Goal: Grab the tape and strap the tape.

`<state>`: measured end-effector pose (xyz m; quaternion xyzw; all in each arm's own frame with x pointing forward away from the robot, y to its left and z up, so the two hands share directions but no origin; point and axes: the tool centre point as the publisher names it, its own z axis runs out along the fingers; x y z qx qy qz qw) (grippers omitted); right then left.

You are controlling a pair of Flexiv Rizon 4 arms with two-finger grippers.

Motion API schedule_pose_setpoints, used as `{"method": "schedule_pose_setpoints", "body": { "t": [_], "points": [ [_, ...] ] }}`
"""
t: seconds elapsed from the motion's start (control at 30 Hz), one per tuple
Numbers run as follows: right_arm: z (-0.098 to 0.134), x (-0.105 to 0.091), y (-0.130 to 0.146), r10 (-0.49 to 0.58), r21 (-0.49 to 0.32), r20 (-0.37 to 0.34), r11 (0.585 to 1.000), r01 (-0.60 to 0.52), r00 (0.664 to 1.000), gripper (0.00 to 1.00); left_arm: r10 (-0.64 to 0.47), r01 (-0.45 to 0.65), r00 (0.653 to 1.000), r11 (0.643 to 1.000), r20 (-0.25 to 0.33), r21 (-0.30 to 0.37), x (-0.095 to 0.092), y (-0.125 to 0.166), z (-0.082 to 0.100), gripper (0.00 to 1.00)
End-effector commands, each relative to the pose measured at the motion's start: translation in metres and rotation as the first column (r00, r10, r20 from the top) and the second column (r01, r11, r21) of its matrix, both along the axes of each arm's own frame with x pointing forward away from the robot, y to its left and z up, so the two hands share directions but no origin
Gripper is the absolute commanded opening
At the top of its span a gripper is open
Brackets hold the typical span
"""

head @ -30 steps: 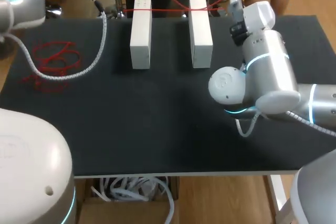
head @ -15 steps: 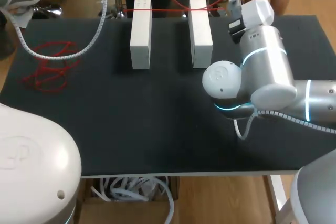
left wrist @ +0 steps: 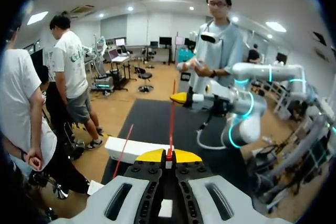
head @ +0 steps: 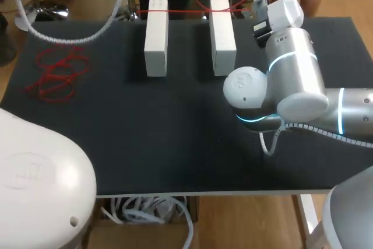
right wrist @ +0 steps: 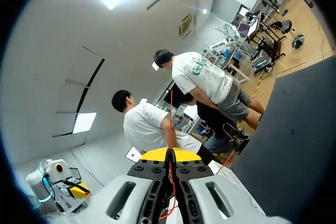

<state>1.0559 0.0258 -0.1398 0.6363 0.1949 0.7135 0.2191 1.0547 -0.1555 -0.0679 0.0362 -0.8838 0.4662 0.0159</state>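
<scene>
My left jaws are pinched together on the red tape, which runs straight out ahead of them. My right jaws, out over the far edge of the surface, are likewise closed tight with a strand of that tape between their yellow tips. The tape crosses the far ends of the left white block and the right white block, which stand side by side near that far edge, and a loose red tangle lies near the left edge.
</scene>
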Motion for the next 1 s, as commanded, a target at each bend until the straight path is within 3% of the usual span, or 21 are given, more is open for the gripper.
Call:
{"method": "schedule_pose_setpoints", "body": {
  "t": [0.03,0.63,0.87,1.0],
  "points": [
    [0.003,0.0,0.001,-0.003,-0.001,-0.008,1.0,0.003,1.0,0.0,-0.156,0.182,0.981,0.942,-0.113,0.283,0.017,-0.005,0.011,0.0],
    [0.003,0.0,0.001,-0.003,-0.001,-0.008,1.0,0.003,1.0,0.0,-0.156,0.182,0.981,0.942,-0.113,0.283,0.017,-0.005,0.011,0.0],
    [0.003,0.0,0.001,-0.003,-0.001,-0.008,1.0,0.003,1.0,0.0,-0.112,0.103,0.994,0.935,0.009,0.34,0.006,-0.015,0.013,0.0],
    [0.003,0.0,0.001,-0.003,-0.001,-0.008,1.0,0.003,1.0,0.0,-0.107,0.093,0.994,0.931,0.02,0.352,0.0,-0.02,0.013,0.0]
  ]
}}
